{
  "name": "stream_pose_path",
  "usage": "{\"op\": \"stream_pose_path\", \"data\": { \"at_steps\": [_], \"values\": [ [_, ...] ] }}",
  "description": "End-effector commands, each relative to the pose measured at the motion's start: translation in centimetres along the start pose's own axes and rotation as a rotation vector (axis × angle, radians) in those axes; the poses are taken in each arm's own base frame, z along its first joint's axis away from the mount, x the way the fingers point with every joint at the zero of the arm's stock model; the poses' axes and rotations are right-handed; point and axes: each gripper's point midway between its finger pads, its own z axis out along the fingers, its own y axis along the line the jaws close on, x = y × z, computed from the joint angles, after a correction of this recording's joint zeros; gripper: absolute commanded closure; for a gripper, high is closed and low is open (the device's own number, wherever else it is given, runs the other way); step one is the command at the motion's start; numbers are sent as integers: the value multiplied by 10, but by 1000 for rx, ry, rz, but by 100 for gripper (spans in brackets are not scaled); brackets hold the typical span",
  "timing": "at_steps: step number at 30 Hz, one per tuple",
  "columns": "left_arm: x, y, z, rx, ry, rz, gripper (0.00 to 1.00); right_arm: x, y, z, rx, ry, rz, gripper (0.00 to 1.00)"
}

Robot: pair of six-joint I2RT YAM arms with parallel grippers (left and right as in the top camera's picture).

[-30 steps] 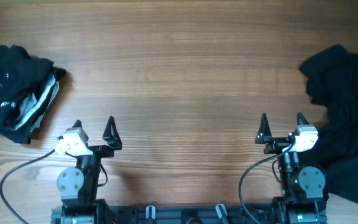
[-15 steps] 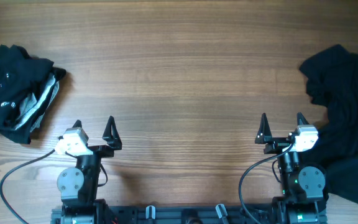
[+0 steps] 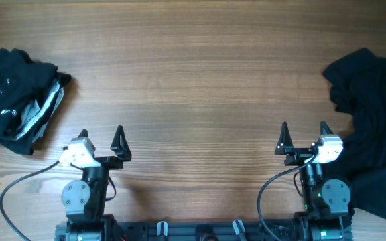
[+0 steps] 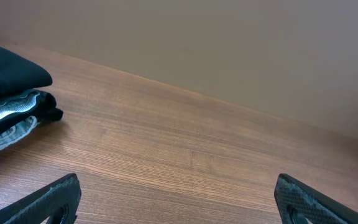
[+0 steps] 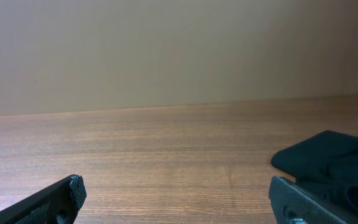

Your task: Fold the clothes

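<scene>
A folded stack of black clothes with grey-white trim (image 3: 19, 100) lies at the table's left edge; it also shows in the left wrist view (image 4: 8, 106). A loose heap of black clothes (image 3: 374, 127) lies at the right edge and shows in the right wrist view (image 5: 331, 165). My left gripper (image 3: 101, 137) is open and empty near the front edge, right of the stack. My right gripper (image 3: 303, 134) is open and empty, just left of the heap. Both sets of jaws (image 4: 179, 202) (image 5: 179, 199) show only bare wood between them.
The wooden table (image 3: 193, 73) stretches between the two piles. A beige wall (image 5: 166, 50) stands behind the far edge. Both arm bases and cables (image 3: 200, 227) sit along the front edge.
</scene>
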Motion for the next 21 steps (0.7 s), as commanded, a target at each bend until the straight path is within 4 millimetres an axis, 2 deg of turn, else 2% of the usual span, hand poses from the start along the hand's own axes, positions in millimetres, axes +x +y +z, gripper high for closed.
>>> {"op": "stream_pose_path", "data": {
  "at_steps": [1, 5, 7, 10, 13, 16, 18, 21],
  "values": [
    [5, 3, 1, -14, 11, -2, 0, 1, 7, 0, -42, 6, 55, 0],
    [0, -6, 0, 28, 9, -1, 0, -12, 6, -2, -35, -4, 109, 0],
    [-12, -10, -2, 37, -12, 2, 0, -24, 2, -3, -3, -12, 109, 0],
    [-39, -19, -4, 42, -29, 3, 0, -39, -4, 3, 41, 33, 108, 0],
    [-56, -24, 4, 27, 17, -1, 0, -47, -4, 22, 56, 131, 106, 0],
    [-60, -24, 21, -16, 149, -12, 0, -49, -4, 50, 71, 305, 48, 0],
    [-53, -21, 37, -66, 305, -25, 0, -39, -11, 79, 93, 478, -3, 0],
    [-47, -18, 53, -106, 429, -36, 0, -19, -24, 118, 100, 652, -68, 0]
  ]
}}
